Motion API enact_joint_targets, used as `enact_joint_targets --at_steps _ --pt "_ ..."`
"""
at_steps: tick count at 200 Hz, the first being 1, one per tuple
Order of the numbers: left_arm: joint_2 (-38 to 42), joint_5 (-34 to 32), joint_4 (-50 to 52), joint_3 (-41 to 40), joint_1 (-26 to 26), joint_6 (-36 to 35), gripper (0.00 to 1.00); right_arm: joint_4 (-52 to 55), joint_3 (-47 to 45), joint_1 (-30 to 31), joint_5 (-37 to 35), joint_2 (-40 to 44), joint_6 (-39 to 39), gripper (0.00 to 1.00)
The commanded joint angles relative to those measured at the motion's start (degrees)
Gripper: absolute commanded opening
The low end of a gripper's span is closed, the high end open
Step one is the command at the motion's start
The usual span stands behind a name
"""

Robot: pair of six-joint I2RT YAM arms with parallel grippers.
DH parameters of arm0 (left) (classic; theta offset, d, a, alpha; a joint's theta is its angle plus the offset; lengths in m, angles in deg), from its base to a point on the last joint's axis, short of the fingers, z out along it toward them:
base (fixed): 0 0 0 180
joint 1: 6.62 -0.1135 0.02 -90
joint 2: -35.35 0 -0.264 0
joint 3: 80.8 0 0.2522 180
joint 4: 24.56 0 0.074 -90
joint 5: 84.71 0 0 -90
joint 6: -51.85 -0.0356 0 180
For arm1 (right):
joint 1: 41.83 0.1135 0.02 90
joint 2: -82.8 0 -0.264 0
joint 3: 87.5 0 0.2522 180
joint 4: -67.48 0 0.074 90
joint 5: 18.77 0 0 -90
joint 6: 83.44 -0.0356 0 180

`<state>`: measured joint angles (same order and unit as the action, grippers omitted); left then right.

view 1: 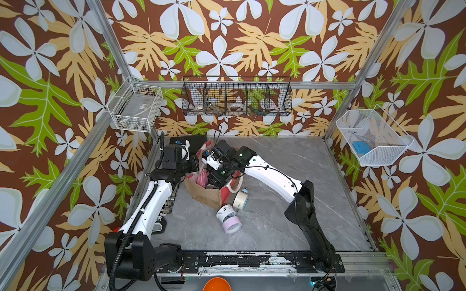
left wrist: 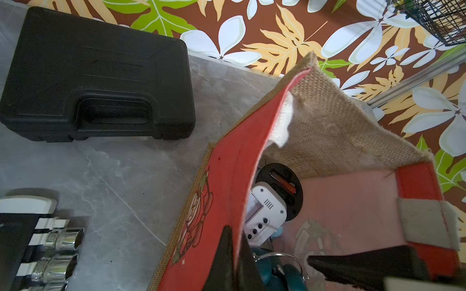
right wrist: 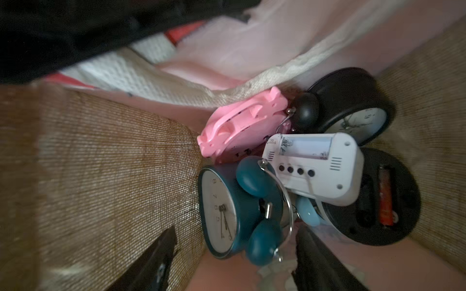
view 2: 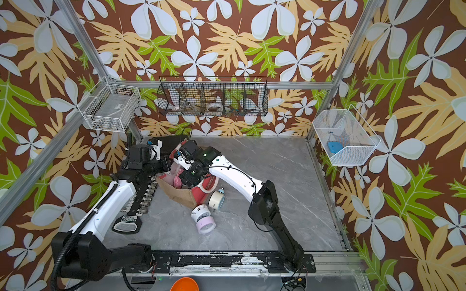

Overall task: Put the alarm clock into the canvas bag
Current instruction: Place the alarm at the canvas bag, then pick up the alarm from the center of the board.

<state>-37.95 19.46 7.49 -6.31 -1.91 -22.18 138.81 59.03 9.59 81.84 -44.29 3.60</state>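
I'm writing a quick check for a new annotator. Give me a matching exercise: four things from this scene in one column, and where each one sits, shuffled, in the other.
Things
1. teal twin-bell alarm clock
2. lilac alarm clock
3. black case
4. small blue object

Places
A. in the white mesh basket on the side wall
B. inside the canvas bag
C. on the table, on the arm-base side of the bag
D. on the table by its back edge, beyond the bag

Pairs: 1-B, 2-C, 3-D, 4-A
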Motion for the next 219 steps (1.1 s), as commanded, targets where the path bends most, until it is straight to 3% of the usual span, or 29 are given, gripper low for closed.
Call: enact_joint_targets --at_steps 1,72,135,219 --pt "0.32 0.42 -1.54 0.00 -0.05 -0.24 0.00 -0.12 0.04 0.00 -1.11 2.19 -0.38 0.75" --pt "0.25 0.24 -1.41 0.08 -0.03 -0.30 0.00 -1.09 -4.61 -0.48 -4.64 11.19 6.44 0.74" --pt "0.27 -0.02 -1.33 0.01 -0.05 -0.42 0.00 0.93 -10.24 -1.65 0.22 18.09 20.97 0.72" --pt "0.21 0.24 -1.28 0.06 -0.05 -0.37 0.00 1.20 -23.60 -1.58 7.86 27.61 32.70 0.69"
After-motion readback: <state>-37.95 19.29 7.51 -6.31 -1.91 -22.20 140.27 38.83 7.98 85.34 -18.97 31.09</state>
